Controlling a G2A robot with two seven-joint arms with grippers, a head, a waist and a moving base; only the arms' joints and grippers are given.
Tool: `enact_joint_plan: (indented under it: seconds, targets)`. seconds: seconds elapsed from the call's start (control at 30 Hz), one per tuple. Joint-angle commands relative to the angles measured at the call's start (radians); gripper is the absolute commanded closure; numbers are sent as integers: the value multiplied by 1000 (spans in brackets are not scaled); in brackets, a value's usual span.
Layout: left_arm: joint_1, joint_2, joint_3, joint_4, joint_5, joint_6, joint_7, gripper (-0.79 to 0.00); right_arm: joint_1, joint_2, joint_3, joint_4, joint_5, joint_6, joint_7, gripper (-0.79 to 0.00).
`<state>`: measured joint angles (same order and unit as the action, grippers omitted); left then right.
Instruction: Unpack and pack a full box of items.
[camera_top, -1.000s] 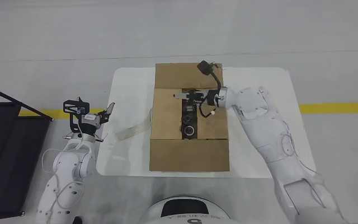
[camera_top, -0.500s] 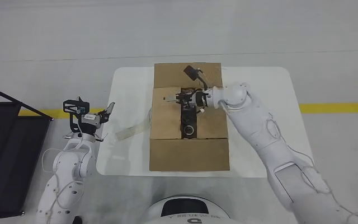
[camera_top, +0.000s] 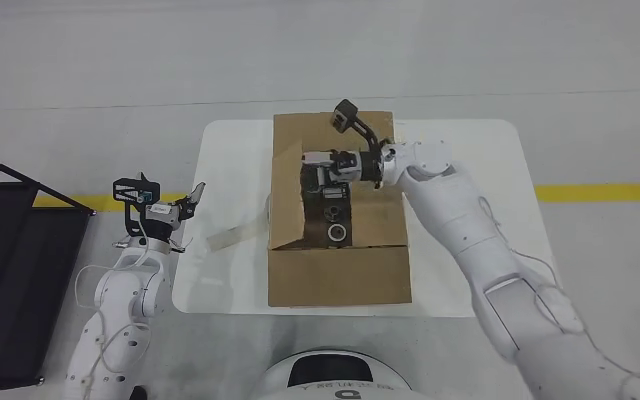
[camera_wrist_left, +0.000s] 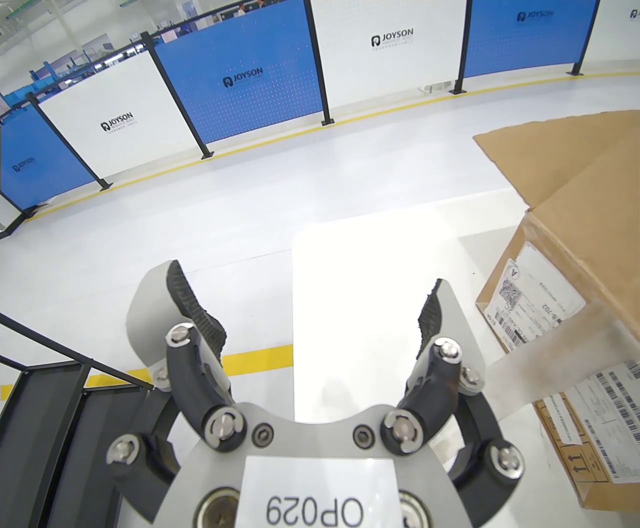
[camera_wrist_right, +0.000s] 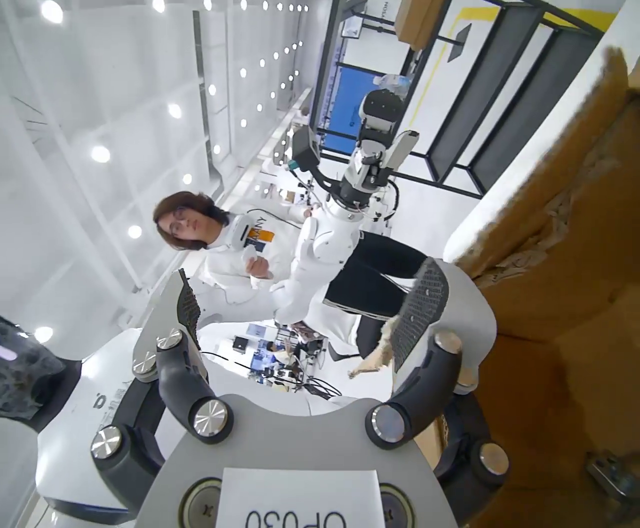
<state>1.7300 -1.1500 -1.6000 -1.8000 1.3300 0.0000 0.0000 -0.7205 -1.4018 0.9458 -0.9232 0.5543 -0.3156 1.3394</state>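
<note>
Flap opening is judged to be the step in hand, early in the unpacking. The cardboard box (camera_top: 340, 275) sits at the centre of the white table (camera_top: 460, 200), with its 12 and 6 o'clock flaps folded out flat and its 9 o'clock flap (camera_top: 287, 195) standing part raised. The right gripper (camera_top: 312, 162) is over the opening, towards the box's 11 o'clock corner, fingers apart and empty. In the right wrist view one finger pad (camera_wrist_right: 420, 305) lies against the ragged edge of that flap. To do the step well, keep the pad on the flap's inner face and sweep outward towards 9 o'clock until the flap passes the vertical and lies back. Push low, near the fold, so the board bends at its crease rather than tearing at the ragged edge, and watch that the box does not slide. The left gripper (camera_wrist_left: 310, 310) is off the table's 9 o'clock edge, fingers apart and holding nothing; it could brace the box wall if needed. A loose tape strip (camera_top: 235, 233) trails from the box's 9 o'clock side and may snag. Dark items (camera_top: 335, 205) and a round part (camera_top: 339, 233) show in the opening, but what they are cannot be made out. The arm covers the contents towards 12 o'clock, and the 3 o'clock flap (camera_top: 382, 222) appears to lie over its half.
</note>
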Motion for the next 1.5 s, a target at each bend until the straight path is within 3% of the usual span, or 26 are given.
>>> enact_joint_plan:
  seconds: [0.0,0.3,0.6,0.8,0.97,1.1,1.23,1.37,1.47]
  targets:
    - [0,0,0,0,0,0,0,-785,16,-13,-40,-13,-22,7,-15,-785]
    - [0,0,0,0,0,0,0,-785,122,-88,-227,-15,-119,53,-66,-757]
    - [0,0,0,0,0,0,0,-785,198,-195,-402,191,-190,126,-136,-785]
    - [0,0,0,0,0,0,0,-785,229,-255,-451,325,-204,107,-160,-785]
    - [0,0,0,0,0,0,0,-785,265,-275,-427,373,-169,24,-149,-785]
    - [0,0,0,0,0,0,0,-785,283,-255,-367,373,-126,-84,-116,-785]
    - [0,0,0,0,0,0,0,-785,274,-196,-268,338,-98,-198,-79,-785]
    - [0,0,0,0,0,0,0,-785,211,-103,-131,234,-107,-255,-90,-785]
    - [0,0,0,0,0,0,0,-785,57,15,69,37,-176,-281,-116,-785]
